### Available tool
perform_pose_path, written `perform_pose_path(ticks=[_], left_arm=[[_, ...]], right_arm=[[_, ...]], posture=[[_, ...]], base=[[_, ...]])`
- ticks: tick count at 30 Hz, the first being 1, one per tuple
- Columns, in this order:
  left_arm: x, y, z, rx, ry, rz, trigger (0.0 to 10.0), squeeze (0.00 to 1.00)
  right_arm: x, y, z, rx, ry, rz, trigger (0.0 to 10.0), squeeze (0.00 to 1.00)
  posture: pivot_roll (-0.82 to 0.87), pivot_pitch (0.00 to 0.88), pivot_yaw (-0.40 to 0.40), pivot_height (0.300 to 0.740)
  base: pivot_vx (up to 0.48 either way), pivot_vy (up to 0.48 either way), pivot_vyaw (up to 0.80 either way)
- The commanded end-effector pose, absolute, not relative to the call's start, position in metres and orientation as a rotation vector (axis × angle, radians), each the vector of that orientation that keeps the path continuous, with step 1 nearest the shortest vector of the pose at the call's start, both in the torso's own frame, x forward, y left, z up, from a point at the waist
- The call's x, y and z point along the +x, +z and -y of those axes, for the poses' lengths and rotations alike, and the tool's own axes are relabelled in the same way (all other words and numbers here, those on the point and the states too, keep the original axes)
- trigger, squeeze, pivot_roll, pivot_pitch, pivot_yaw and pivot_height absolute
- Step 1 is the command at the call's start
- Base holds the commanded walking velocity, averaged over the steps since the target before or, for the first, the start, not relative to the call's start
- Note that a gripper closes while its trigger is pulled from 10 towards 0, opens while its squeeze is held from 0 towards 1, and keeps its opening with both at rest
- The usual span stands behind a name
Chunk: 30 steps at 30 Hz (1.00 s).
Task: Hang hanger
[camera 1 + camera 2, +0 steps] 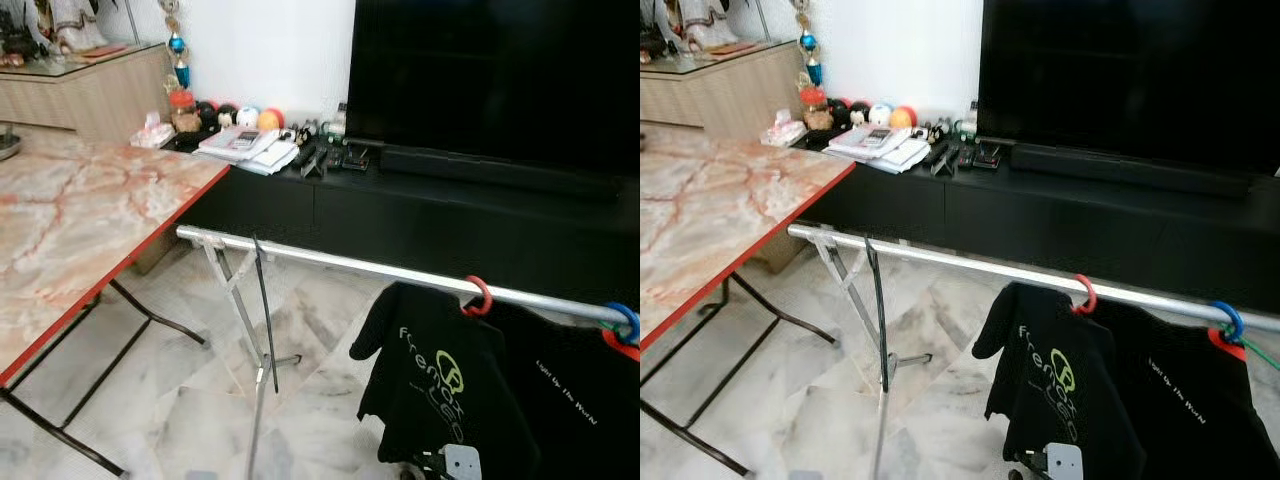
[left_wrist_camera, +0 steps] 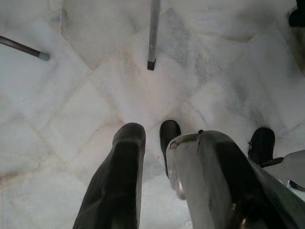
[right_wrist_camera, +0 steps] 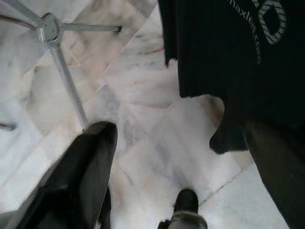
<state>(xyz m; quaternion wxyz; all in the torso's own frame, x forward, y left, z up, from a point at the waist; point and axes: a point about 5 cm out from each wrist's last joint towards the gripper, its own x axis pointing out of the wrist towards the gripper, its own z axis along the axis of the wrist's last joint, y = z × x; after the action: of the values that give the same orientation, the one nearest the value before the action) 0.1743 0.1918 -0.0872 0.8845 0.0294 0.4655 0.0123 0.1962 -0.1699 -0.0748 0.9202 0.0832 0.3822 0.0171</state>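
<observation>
The left gripper [image 2: 157, 181] hangs low over the marble floor [image 2: 95, 95], its two black fingers parted with nothing between them. The right gripper [image 3: 176, 157] likewise points down at the tiles, its fingers spread wide and empty, with the hem of a black shirt [image 3: 228, 57] just beyond them.

In the head views, going from the left of the frame: a marble-topped folding table [image 1: 70, 230] fills the left side; a silver rail [image 1: 340, 262] starts near the centre-left and slopes down toward the lower right edge. In the lower right, a red hanger hook [image 1: 478, 296] sits over the rail, carrying the black printed shirt [image 1: 430, 380]. Further right a blue hook [image 1: 625, 320] and another red hanger hold a second black shirt [image 1: 570, 400].

As I judge it, the hanging looks done: the red hook is on the rail and neither gripper holds anything. What is left, if anything, is only stepping away.

The hanger's hook points up and curls over the rail; its long axis cannot be told for certain under the cloth, though the shirt hangs roughly broadside to view.
</observation>
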Motion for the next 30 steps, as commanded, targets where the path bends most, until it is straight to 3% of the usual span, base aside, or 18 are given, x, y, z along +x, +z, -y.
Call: perform_pose_path(ticks=[1,6,12,16,30], left_arm=[[0.167,-0.090,-0.195,0.062,0.030,-0.992,10.0,0.00],[0.163,-0.092,-0.194,0.069,0.018,-1.001,10.0,0.00],[0.158,-0.093,-0.196,0.060,0.026,-1.005,10.0,0.00],[0.155,-0.095,-0.198,0.070,0.027,-1.026,10.0,0.00],[0.157,-0.093,-0.199,0.089,0.011,-1.013,10.0,0.00]], right_arm=[[0.228,-0.053,0.178,0.176,0.067,-0.640,10.0,0.00],[0.228,-0.051,0.176,0.177,0.110,-0.604,10.0,0.00],[0.244,-0.032,0.168,0.198,0.173,-0.428,10.0,0.00],[0.245,-0.028,0.166,0.198,0.186,-0.393,10.0,0.00],[0.271,0.009,0.168,0.184,0.117,-0.155,10.0,0.00]], posture=[[0.11,0.000,-0.024,0.740],[0.10,0.000,-0.018,0.740],[0.08,0.000,-0.012,0.740],[0.08,0.000,-0.011,0.740],[0.10,0.000,-0.017,0.740]], base=[[0.000,0.000,0.00],[0.000,0.000,0.00],[0.000,0.000,0.00],[0.000,0.426,0.00],[0.000,0.034,0.00]])
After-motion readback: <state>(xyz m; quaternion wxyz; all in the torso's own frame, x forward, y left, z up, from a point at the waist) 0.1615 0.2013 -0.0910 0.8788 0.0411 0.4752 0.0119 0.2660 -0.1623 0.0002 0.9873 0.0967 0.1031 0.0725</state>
